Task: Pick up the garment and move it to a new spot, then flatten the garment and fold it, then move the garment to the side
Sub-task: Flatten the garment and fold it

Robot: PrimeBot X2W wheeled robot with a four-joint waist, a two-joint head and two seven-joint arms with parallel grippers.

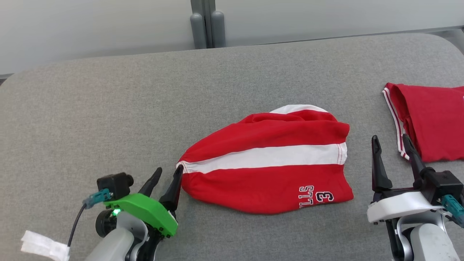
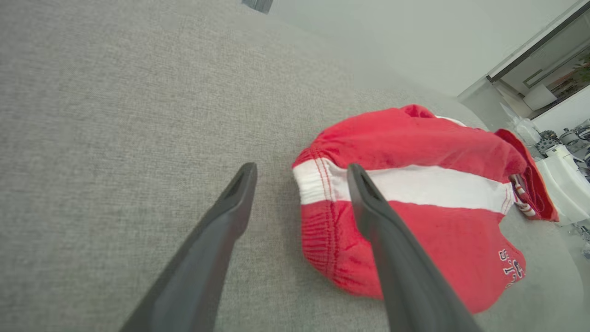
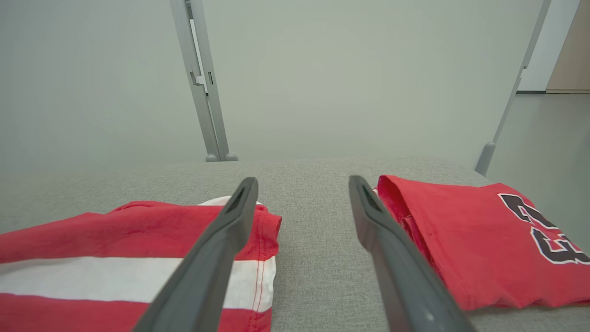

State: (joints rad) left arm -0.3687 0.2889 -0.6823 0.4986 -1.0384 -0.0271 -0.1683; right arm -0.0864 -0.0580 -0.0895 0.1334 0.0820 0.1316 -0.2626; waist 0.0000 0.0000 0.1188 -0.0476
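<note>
Two tools hang at the near edge of the grey cloth-covered table [image 1: 90, 108], both with their dark fingers spread and nothing between them. The left tool [image 1: 169, 169], under a bright green cover [image 1: 145, 212], points at the left end of the garment [image 1: 268, 181]; its inner finger sits right at the stitched hem, and from the wrist camera that hem edge lies in the gap between the two fingers, though I cannot tell if the finger touches the cloth. A scrap of white tape [image 1: 43, 246] lies by that arm at the near left corner. The right tool [image 1: 389, 137] stands over bare table, in the strip between the garment and a second red garment [image 1: 431, 119]. The garment itself lies rumpled around the middle of the table: red with a broad white band across it and dark lettering near its front right corner. The second red garment lies folded at the right edge, well apart from the first. Beyond the table's far edge a grey post [image 1: 207, 25] rises against a pale wall [image 1: 90, 25].
</note>
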